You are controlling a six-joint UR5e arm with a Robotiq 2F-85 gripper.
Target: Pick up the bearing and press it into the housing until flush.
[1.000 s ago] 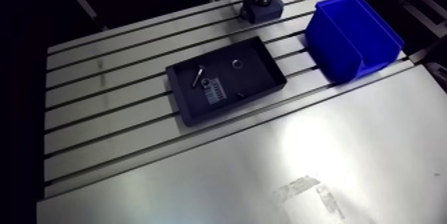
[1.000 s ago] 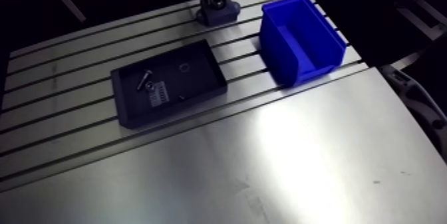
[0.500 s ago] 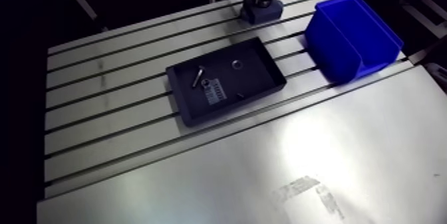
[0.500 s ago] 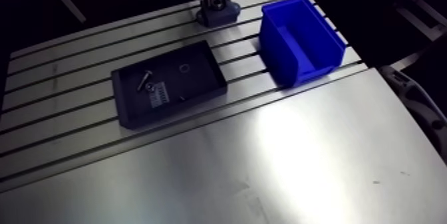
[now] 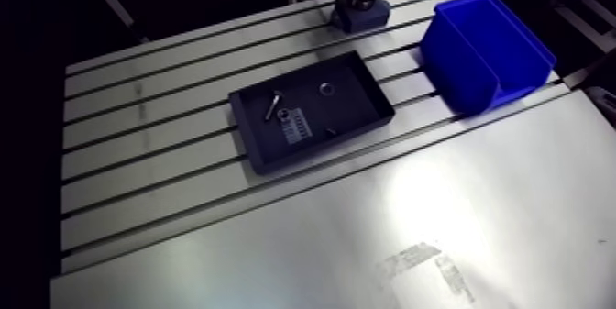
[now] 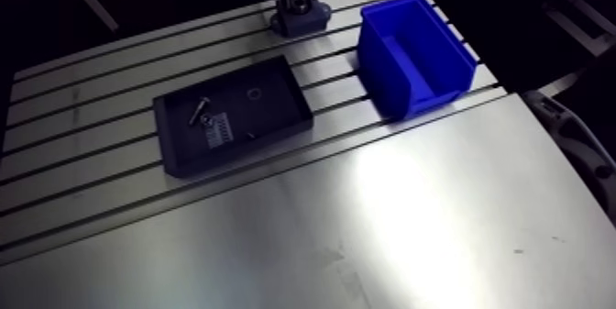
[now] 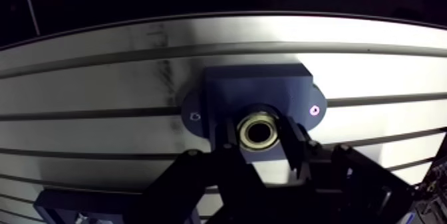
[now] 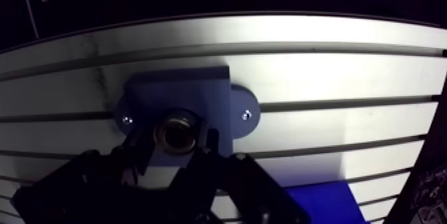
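- The end effector (image 7: 259, 140) stands over the housing (image 7: 256, 87). Its two fingers (image 7: 293, 143) are closed against either side of the bearing (image 7: 258, 119), gripping it.
- The bearing, a bright metal ring, lies between the fingertips, right at the housing's round bore. How deep it sits there cannot be told.
- The housing is a dark block with a rounded mounting ear on each side, and it rests flat on the slotted worktop (image 7: 100, 94).
- Edges: just ahead of the end effector the worktop ends in a long edge, with only darkness beyond it. There is one slot and a narrow strip of bare metal between the housing and that edge.
- Open room: bare slotted worktop runs out on both sides of the fingers, wider on the side away from the bin.
- A blue bin (image 5: 486, 51) stands off to one side and behind the end effector, near it but apart from the housing.
- A black tray (image 5: 353, 102) lies farther back behind the end effector, well apart from the housing, and holds a bolt (image 5: 272, 104) and a few small parts.
- Behind the tray is a broad smooth plate of worktop.
- Pose: in the arm view the wrist comes down from above, with the end effector pointing straight down onto the housing.
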